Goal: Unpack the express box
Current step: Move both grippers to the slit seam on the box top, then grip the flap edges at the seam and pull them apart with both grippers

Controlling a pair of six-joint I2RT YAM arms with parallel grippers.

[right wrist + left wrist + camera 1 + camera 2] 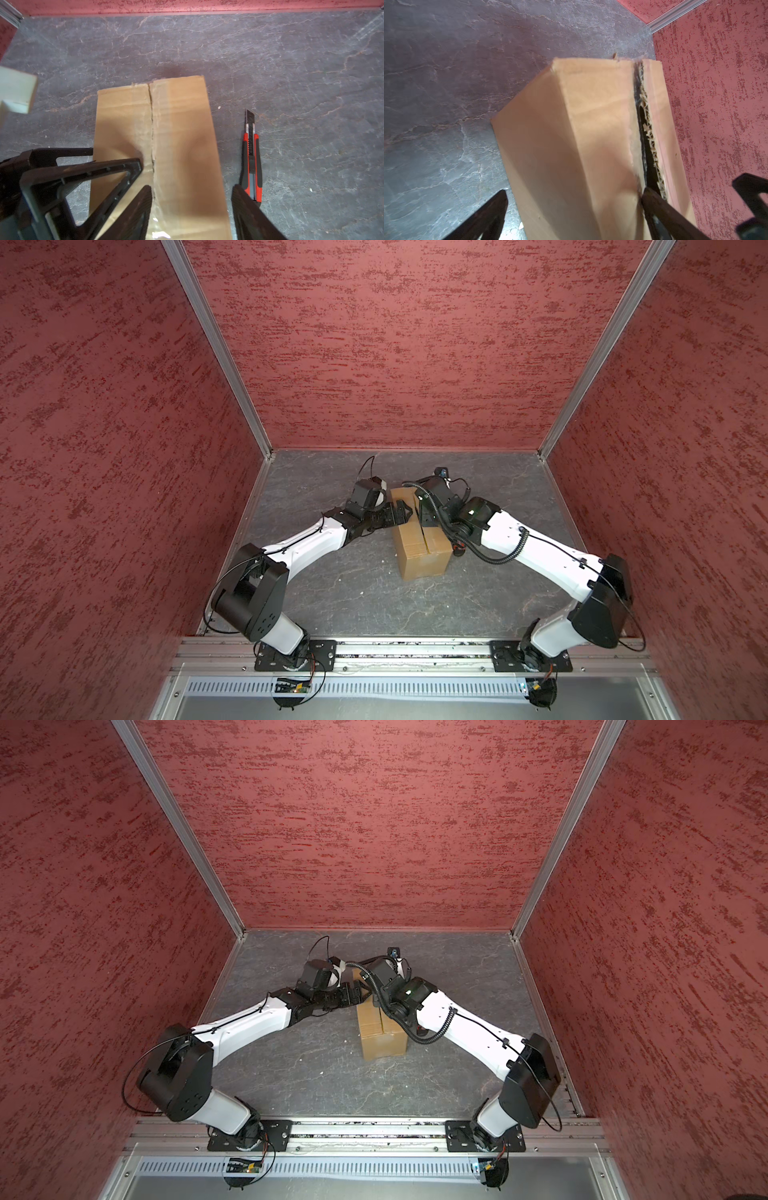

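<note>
The express box (419, 549) (380, 1042) is a plain brown carton standing mid-table. Its top seam (152, 124) is slit and gapes dark in the left wrist view (643, 128). My left gripper (575, 197) is open wide and straddles the box's left top flap. One of its fingertips (652, 197) sits at the seam, the other (498, 203) hangs off the box's side. My right gripper (192, 190) is open over the right flap, one fingertip (145, 197) by the seam and one (239, 197) past the box's edge. In both top views the two grippers (401, 512) (424, 516) meet over the box's far half.
A red-and-black utility knife (251, 158) lies on the grey table just beside the box's right side, blade out; only a red bit (457, 548) of it shows under the right arm. Red walls (374, 344) close in three sides. The arms' base rail (395, 651) runs along the front.
</note>
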